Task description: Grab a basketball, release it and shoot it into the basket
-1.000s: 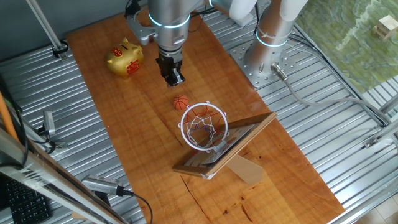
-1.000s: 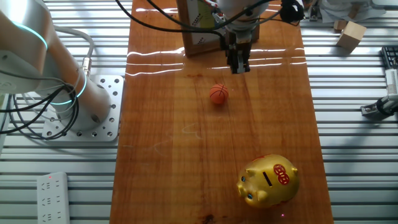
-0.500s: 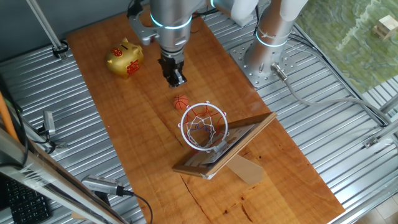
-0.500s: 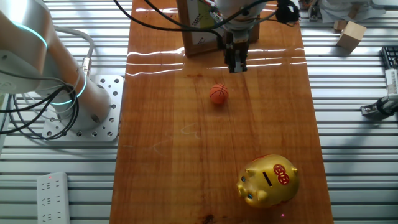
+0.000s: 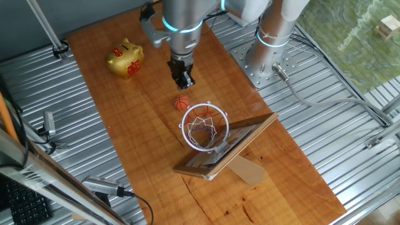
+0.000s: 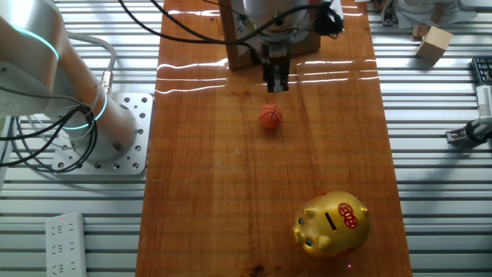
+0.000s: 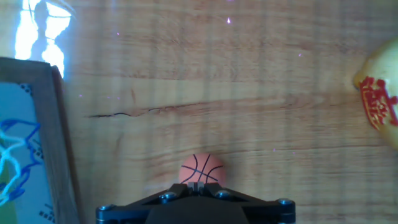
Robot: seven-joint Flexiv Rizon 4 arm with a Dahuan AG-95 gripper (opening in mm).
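Note:
The small orange basketball [image 5: 182, 102] lies on the wooden table just in front of the basket's white ring [image 5: 204, 127]. The ring hangs on a tilted wooden-framed backboard [image 5: 240, 139] with a cardboard prop. My gripper [image 5: 182, 80] hangs above the table a little behind the ball, fingers closed together and empty. In the other fixed view the gripper [image 6: 275, 83] is just beyond the ball [image 6: 270, 116]. In the hand view the ball [image 7: 201, 170] sits right off the closed fingertips [image 7: 200, 186], and the backboard frame [image 7: 55, 130] is at the left.
A golden piggy bank [image 5: 125, 59] stands at the far left of the table; it also shows in the other fixed view [image 6: 332, 223] and at the right edge of the hand view [image 7: 379, 99]. The arm's base [image 5: 269, 56] is beside the table.
My gripper has shifted sideways, away from the piggy bank, and now lines up with the ball. The ball, the basket and the piggy bank have not moved.

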